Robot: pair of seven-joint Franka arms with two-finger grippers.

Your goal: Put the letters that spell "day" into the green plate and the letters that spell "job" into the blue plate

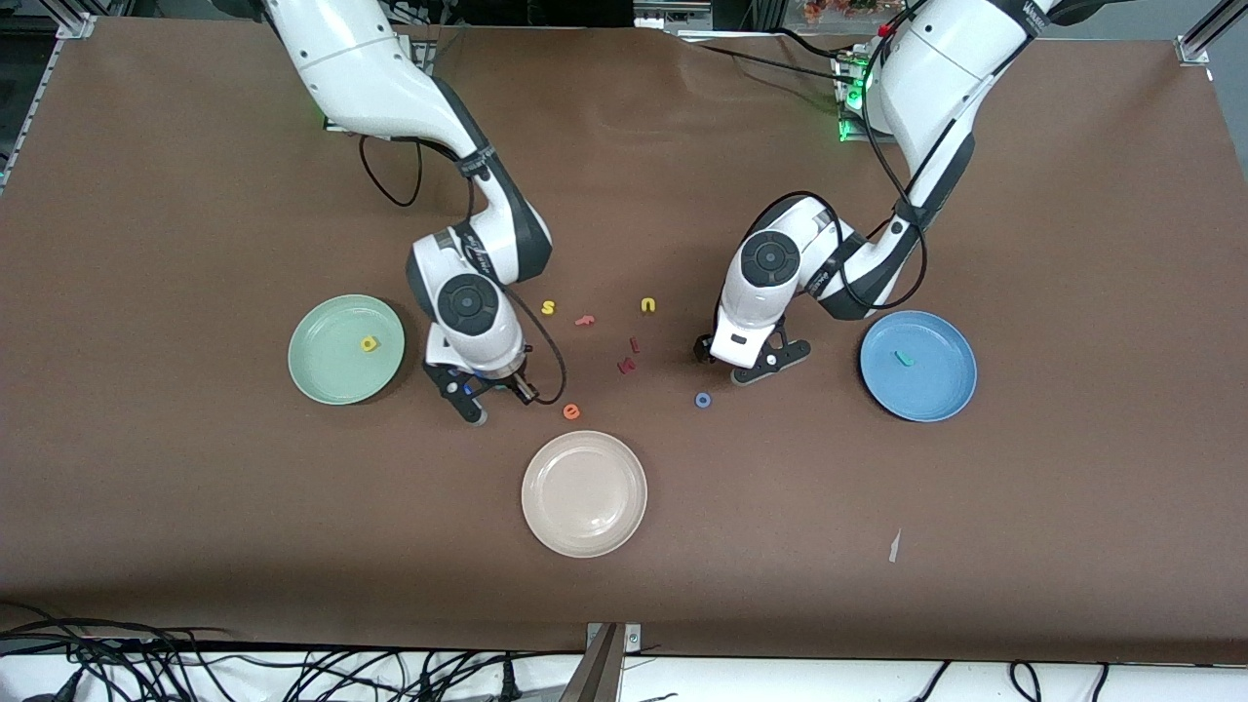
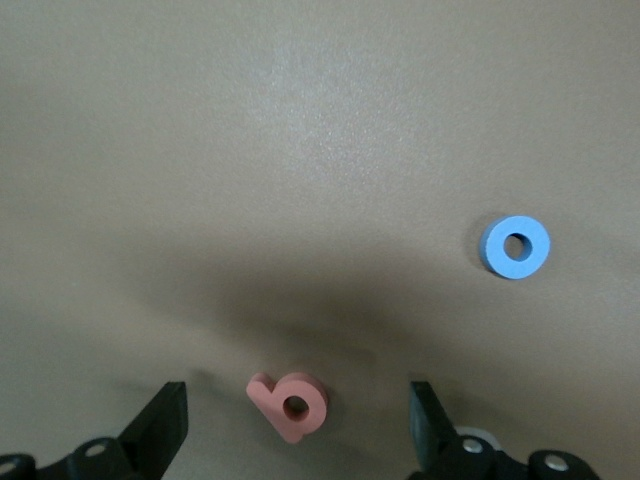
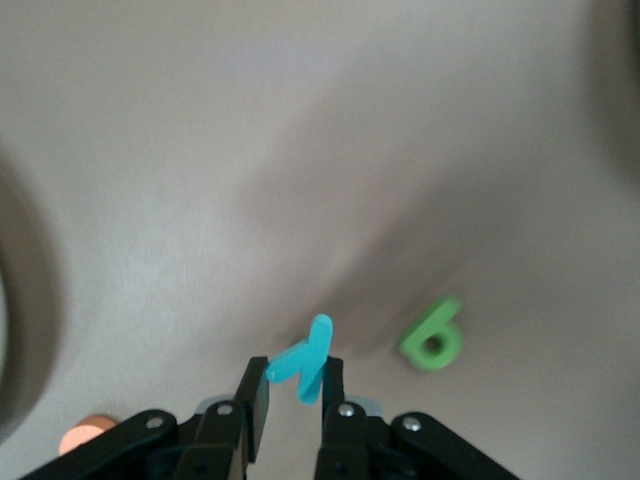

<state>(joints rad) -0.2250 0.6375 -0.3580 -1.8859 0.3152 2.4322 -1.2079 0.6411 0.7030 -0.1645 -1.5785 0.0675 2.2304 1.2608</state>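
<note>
A: Three plates on the counter (image 1: pixel 195 146). I read the green plate (image 1: pixel 322 375) toward the right arm's end, with the yellow "a" (image 1: pixel 369 343) lying in it. The blue plate (image 1: pixel 936 390) sits toward the left arm's end with the teal "j" (image 1: pixel 904 358) in it. The cream-white plate (image 1: pixel 584 493) is between them, closer to the counter's camera-side edge.

B: Right gripper?

A: My right gripper (image 3: pixel 296 392) is pinched tight on the teal "y" (image 3: pixel 303 362), just beside the green plate. The olive-green "d" (image 3: pixel 433 336) lies flat on the counter near it in the right wrist view; I cannot pick it out from the front.

B: And the left?

A: Left gripper (image 2: pixel 298 428) is low over the counter, fingers (image 2: pixel 160 425) spread wide, holding nothing. The salmon-pink "b" (image 2: pixel 290 403) lies flat between them, touching neither. The blue "o" (image 1: pixel 702 400) lies near it, apart, closer to the front camera than the gripper.

B: Distractors?

A: Orange "e" (image 1: pixel 571 411) just above the cream-white plate's rim. Yellow "s" (image 1: pixel 548 308), yellow "u" (image 1: pixel 647 305), a small pink-red letter (image 1: pixel 584 319) and two dark red letters (image 1: pixel 630 356) are scattered mid-counter between the two arms.
</note>
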